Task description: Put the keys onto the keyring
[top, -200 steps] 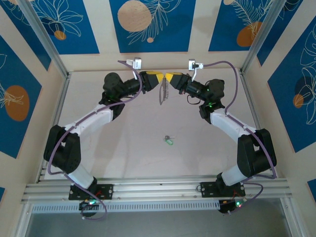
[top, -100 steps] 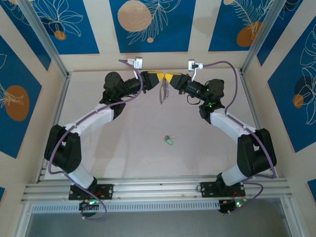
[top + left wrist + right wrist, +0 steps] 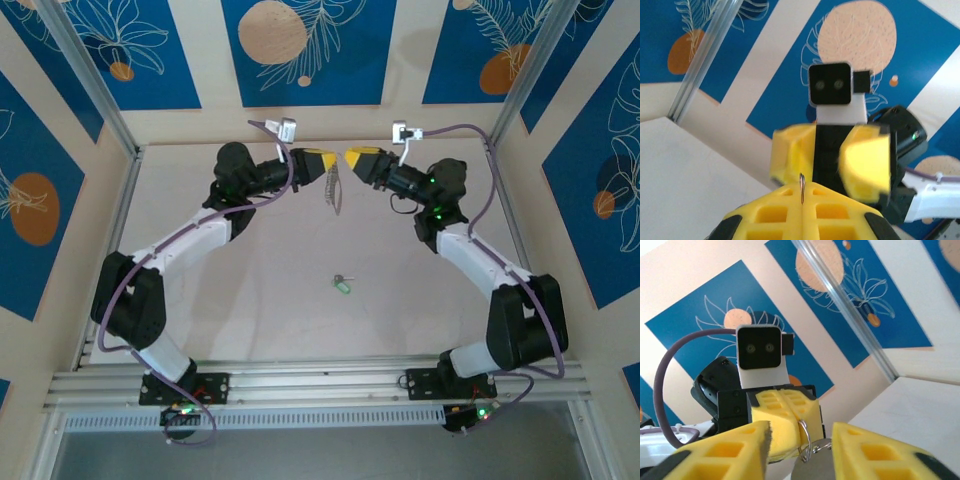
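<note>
The keyring (image 3: 333, 190) hangs above the far middle of the table, pinched at its top by my left gripper (image 3: 331, 164), which is shut on it. In the left wrist view the ring's thin edge (image 3: 801, 182) sticks up from between the closed yellow fingers of the left gripper (image 3: 802, 189). My right gripper (image 3: 349, 158) faces it a short gap away, open and holding nothing. In the right wrist view the right gripper (image 3: 802, 452) stands spread, with the keyring (image 3: 806, 439) and a round metal tag (image 3: 815, 469) between its fingers, untouched. The keys (image 3: 343, 285), small with a mint-green head, lie mid-table.
Both arms arch inward over the pale table (image 3: 250, 290), meeting near its back wall. Aluminium posts (image 3: 85, 75) stand at the back corners, and a slotted rail (image 3: 320, 380) runs along the near edge. Patterned blue panels enclose the cell.
My left gripper closed on the keyring. The right gripper opened, let go of it and drew back a little to the right.
</note>
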You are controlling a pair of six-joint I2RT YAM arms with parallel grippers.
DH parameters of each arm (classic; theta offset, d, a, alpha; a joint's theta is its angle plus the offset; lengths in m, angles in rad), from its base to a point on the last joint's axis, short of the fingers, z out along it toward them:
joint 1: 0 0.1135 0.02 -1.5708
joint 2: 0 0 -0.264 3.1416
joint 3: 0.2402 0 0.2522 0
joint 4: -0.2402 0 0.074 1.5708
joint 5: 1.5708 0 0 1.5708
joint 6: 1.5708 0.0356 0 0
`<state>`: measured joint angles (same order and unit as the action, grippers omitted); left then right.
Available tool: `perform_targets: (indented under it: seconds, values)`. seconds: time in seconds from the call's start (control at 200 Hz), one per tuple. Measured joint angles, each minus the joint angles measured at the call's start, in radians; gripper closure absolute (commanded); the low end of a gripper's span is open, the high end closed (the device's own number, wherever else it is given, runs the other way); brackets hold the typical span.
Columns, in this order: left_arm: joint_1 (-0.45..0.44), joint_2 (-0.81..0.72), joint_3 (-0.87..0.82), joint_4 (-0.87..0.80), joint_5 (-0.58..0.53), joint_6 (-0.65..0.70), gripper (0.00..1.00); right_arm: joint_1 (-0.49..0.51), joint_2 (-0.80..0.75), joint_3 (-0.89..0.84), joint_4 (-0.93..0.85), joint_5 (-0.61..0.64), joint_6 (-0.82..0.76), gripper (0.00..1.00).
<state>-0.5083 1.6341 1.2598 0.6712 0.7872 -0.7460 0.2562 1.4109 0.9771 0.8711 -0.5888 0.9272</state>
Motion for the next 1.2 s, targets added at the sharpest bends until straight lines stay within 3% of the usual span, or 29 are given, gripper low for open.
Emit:
perform_targets:
  seconds: [0.305, 0.525, 0.765, 1.195]
  values:
    - [0.000, 0.000, 0.139, -0.336, 0.138, 0.255, 1.00, -0.064, -0.192, -0.004, -0.285, -0.122, -0.174, 0.55]
    - [0.006, 0.000, 0.227, -0.534, 0.231, 0.411, 1.00, -0.075, -0.217, -0.004, -0.405, -0.229, -0.266, 0.56]
    - [0.011, 0.000, 0.238, -0.595, 0.291, 0.458, 1.00, -0.075, -0.214, -0.004, -0.430, -0.267, -0.290, 0.58]
    - [0.011, 0.000, 0.239, -0.548, 0.336, 0.415, 1.00, -0.024, -0.145, -0.003, -0.393, -0.251, -0.281, 0.62]
